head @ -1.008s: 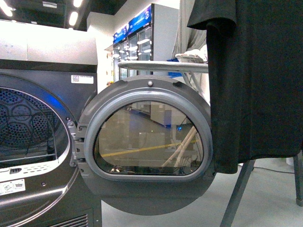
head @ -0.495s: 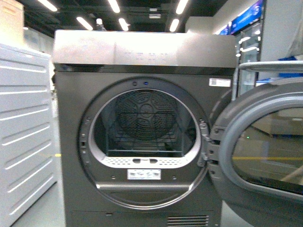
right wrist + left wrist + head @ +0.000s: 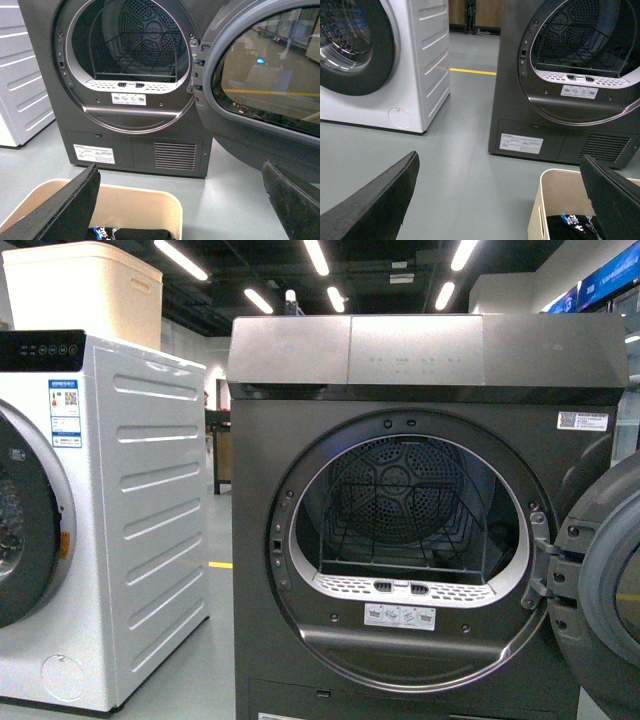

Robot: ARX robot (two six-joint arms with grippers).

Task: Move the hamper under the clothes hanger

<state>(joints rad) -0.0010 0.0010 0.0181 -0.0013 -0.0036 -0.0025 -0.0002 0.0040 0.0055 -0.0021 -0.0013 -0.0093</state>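
Observation:
The beige hamper stands on the grey floor in front of the dryer, at the edge of the left wrist view. It also shows in the right wrist view. A dark garment with blue and white print lies inside it. My left gripper is open and empty over the floor beside the hamper's rim. My right gripper is open and empty, one finger over the hamper and the other over the floor. The clothes hanger is out of view. No gripper shows in the front view.
A grey dryer stands ahead with its drum open and its round door swung out to the right. A white washer stands to its left, with a cream bin on top. A yellow line crosses the floor.
The front view has swung left: the black T-shirt and rack legs left the picture, the dryer drum moved to centre, and the white washer came in at the left.

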